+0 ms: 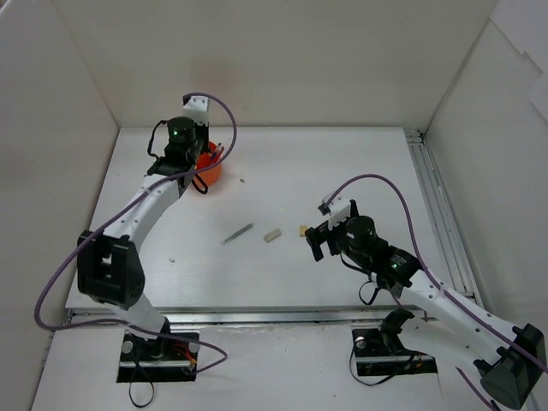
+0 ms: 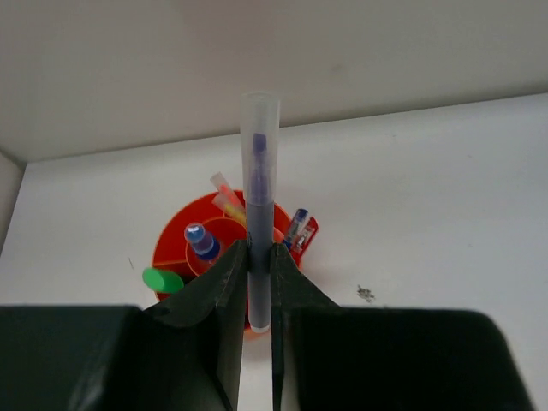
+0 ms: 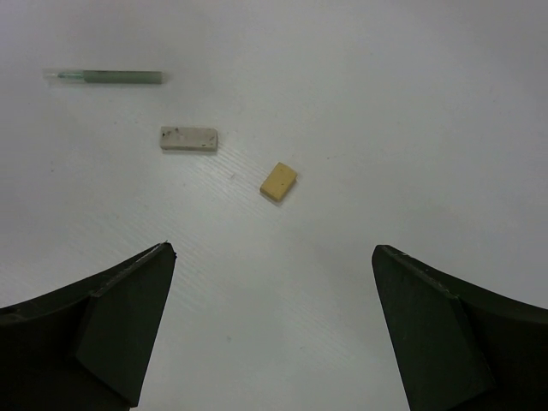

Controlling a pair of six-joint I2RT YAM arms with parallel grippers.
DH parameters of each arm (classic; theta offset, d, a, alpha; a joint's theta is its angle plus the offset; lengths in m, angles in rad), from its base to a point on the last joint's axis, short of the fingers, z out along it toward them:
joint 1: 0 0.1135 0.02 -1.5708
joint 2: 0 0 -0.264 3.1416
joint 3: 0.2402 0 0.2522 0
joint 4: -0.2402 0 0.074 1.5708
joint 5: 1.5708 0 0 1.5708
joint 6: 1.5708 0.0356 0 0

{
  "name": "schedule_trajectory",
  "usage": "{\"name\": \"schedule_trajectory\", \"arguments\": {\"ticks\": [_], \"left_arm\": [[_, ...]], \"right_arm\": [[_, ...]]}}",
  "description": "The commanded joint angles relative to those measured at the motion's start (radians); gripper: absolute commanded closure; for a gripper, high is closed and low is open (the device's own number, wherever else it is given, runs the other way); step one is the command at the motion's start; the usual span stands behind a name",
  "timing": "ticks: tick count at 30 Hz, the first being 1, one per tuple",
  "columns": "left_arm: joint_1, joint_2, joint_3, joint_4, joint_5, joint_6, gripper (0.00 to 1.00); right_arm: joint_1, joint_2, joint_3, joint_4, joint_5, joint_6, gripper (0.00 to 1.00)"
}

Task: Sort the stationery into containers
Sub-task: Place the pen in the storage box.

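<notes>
My left gripper (image 2: 259,253) is shut on a grey pen with a clear cap (image 2: 259,171) and holds it upright above the orange organizer (image 2: 175,244), which holds a green-capped highlighter (image 2: 163,280), a blue-capped tube (image 2: 201,241) and other pens. The organizer (image 1: 209,162) sits at the back left. My right gripper (image 3: 272,282) is open and empty above the table. A yellow-beige eraser (image 3: 279,181), a grey eraser (image 3: 188,138) and a grey-green pen (image 3: 107,76) lie ahead of it. They also show mid-table: the pen (image 1: 238,234), the grey eraser (image 1: 272,235), the yellow eraser (image 1: 303,229).
White walls (image 1: 257,60) enclose the table on three sides. A metal rail (image 1: 432,205) runs along the right edge. A small speck (image 1: 242,181) lies near the organizer.
</notes>
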Motion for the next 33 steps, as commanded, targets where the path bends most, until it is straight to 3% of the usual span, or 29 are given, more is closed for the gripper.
{"name": "schedule_trajectory", "arguments": {"ticks": [1,5,7,11,16,26,33], "left_arm": [[0.106,0.082,0.158,0.143,0.260,0.194,1.00],[0.201,0.248,0.384,0.073,0.578,0.203,1.00],[0.232,0.361,0.557,-0.033,0.643,0.201,1.00],[0.243,0.513,0.751,-0.141,0.717,0.210,1.00],[0.243,0.561,0.697,-0.021,0.694,0.175,1.00],[0.243,0.670,0.713,0.002,0.704,0.137,1.00],[0.252,0.664,0.656,-0.001,0.704,0.121,1.00]], "right_arm": [[0.006,-0.002,0.025,0.075,0.048,-0.033,0.02],[0.007,0.025,0.045,0.071,0.063,-0.038,0.02],[0.003,0.039,0.052,0.069,0.069,-0.044,0.02],[0.002,0.065,0.066,0.069,0.081,-0.050,0.02],[-0.001,0.091,0.082,0.079,0.081,-0.058,0.02],[-0.004,0.164,0.102,0.115,0.084,-0.082,0.02],[-0.010,0.185,0.099,0.132,0.089,-0.090,0.02]]}}
